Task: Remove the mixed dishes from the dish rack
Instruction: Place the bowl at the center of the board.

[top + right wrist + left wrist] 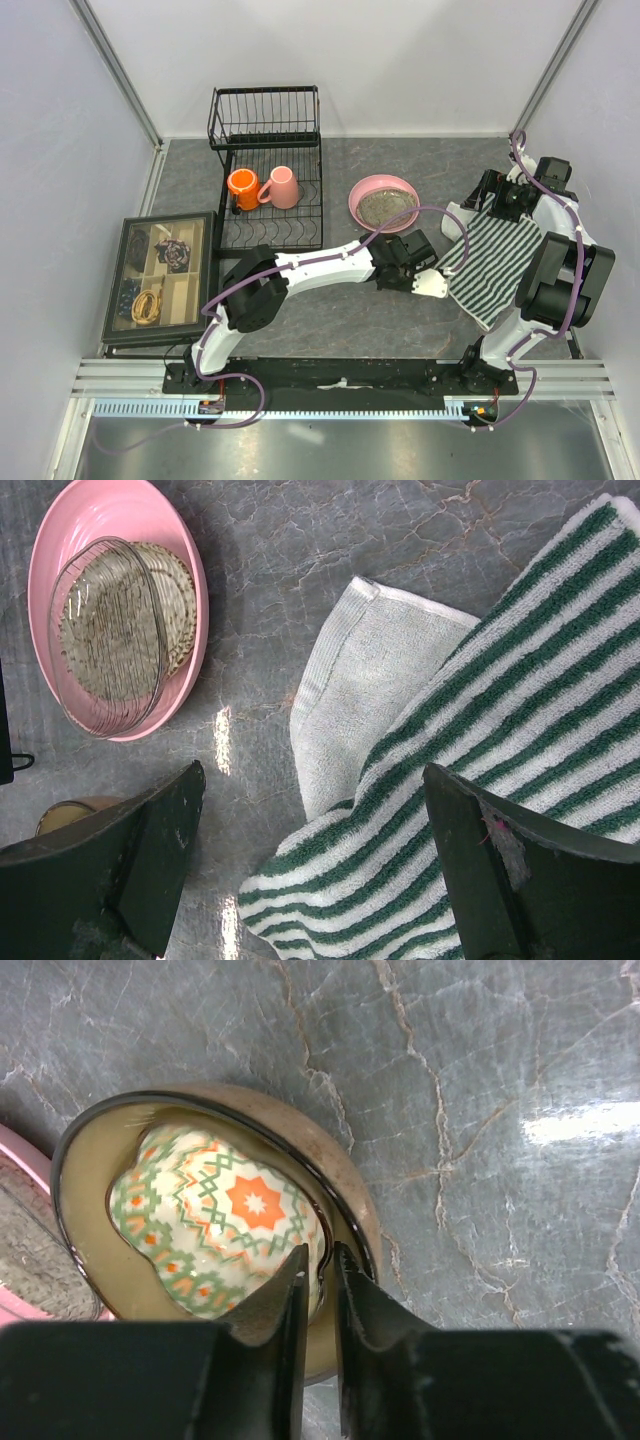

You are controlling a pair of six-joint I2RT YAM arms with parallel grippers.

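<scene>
Left gripper (320,1265) at rim of patterned bowl (220,1215) nested inside tan-brown bowl (pink dish (18,1155) beside), right gripper (310,790) spread.

The place is a robot laboratory cell, not a real kitchen. Plain white walls (350,60) held in aluminium posts (115,70) close a grey marbled table (330,325) on three sides. Two white arms (310,268) with purple cables (573,290) stand on a black plate (340,372) beside a metal rail (120,378). The household things are a dish rack (290,235), a striped cloth (495,265) and a box of trinkets (115,280).
</scene>
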